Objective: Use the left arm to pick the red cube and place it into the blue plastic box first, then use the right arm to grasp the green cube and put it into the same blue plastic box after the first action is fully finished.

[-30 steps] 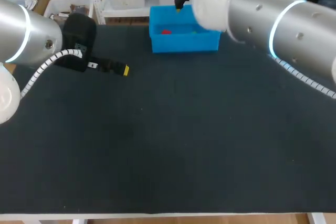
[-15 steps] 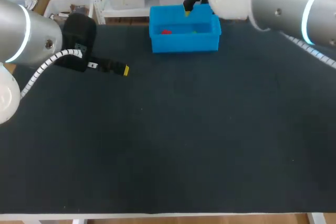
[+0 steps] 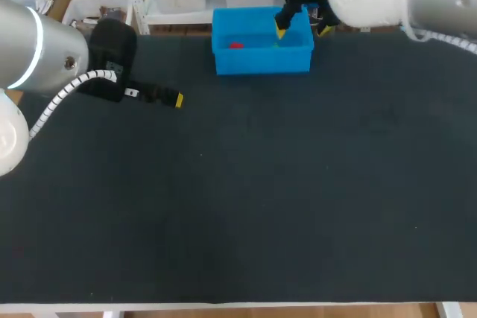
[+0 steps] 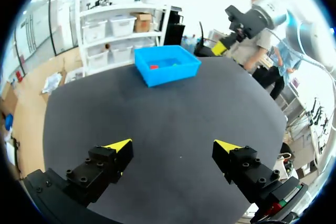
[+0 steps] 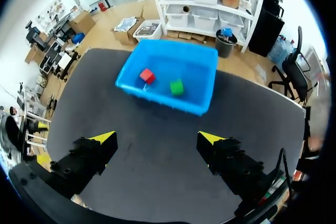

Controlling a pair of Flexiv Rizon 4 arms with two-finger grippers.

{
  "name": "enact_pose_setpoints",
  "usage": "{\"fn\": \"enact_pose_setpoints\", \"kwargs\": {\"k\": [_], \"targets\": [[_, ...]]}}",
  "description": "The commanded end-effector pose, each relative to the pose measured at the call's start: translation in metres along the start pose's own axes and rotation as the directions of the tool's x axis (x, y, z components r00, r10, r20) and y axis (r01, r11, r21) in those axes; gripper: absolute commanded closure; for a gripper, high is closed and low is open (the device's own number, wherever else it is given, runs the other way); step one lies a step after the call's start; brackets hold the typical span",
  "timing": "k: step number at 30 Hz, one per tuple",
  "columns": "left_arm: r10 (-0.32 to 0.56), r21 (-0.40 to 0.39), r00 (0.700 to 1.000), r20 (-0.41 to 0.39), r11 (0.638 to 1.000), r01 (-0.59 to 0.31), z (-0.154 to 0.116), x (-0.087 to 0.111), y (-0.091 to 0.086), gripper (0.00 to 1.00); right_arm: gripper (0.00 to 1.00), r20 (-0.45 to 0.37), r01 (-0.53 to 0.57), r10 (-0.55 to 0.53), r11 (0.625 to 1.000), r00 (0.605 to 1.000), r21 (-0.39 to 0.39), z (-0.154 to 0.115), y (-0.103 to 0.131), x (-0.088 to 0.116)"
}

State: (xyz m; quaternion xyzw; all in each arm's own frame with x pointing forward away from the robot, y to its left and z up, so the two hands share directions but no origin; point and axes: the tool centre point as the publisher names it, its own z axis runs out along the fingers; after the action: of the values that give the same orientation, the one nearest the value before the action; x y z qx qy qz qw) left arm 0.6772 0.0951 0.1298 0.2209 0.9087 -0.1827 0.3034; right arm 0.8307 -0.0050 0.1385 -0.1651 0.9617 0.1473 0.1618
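The blue plastic box (image 3: 261, 61) stands at the table's far edge. Inside it lie the red cube (image 3: 235, 45) and the green cube (image 5: 177, 87), side by side and a little apart; the right wrist view shows the red cube (image 5: 147, 75) too. My right gripper (image 3: 303, 29) hangs open and empty above the box's right end. In its own view the right gripper (image 5: 157, 138) is high over the table, with the box (image 5: 163, 100) ahead of it. My left gripper (image 3: 173, 100) hangs over the table's left, open and empty (image 4: 173, 146), far from the box (image 4: 168, 74).
Dark matting (image 3: 246, 199) covers the whole table. The box sits close to the far edge, and the near edge runs along the front. My right arm (image 4: 252, 17) shows beyond the box in the left wrist view.
My right arm has moved to the right and a little up, its gripper now above the box's right end. The left arm and both cubes have stayed put.
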Motion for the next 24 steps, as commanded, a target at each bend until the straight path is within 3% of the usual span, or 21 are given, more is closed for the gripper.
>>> {"fn": "enact_pose_setpoints", "kwargs": {"k": [1, 10, 24], "targets": [[0.002, 0.008, 1.0, 0.002, 1.0, -0.002, 0.0, 0.001, 0.002, 0.0, 0.0, 0.253, -0.001, 0.002, 1.0, 0.967, -0.002, -0.018, 0.0, 0.089], [0.002, 0.008, 1.0, 0.002, 1.0, -0.002, 0.0, 0.001, 0.002, 0.0, 0.0, 0.226, -0.004, 0.006, 1.0, 0.974, -0.01, -0.019, -0.003, 0.113], [0.002, 0.008, 1.0, 0.002, 1.0, -0.002, 0.0, 0.001, 0.002, 0.0, 0.0, 0.167, -0.035, 0.031, 0.999, 0.986, 0.022, -0.012, -0.012, 0.122]]}}
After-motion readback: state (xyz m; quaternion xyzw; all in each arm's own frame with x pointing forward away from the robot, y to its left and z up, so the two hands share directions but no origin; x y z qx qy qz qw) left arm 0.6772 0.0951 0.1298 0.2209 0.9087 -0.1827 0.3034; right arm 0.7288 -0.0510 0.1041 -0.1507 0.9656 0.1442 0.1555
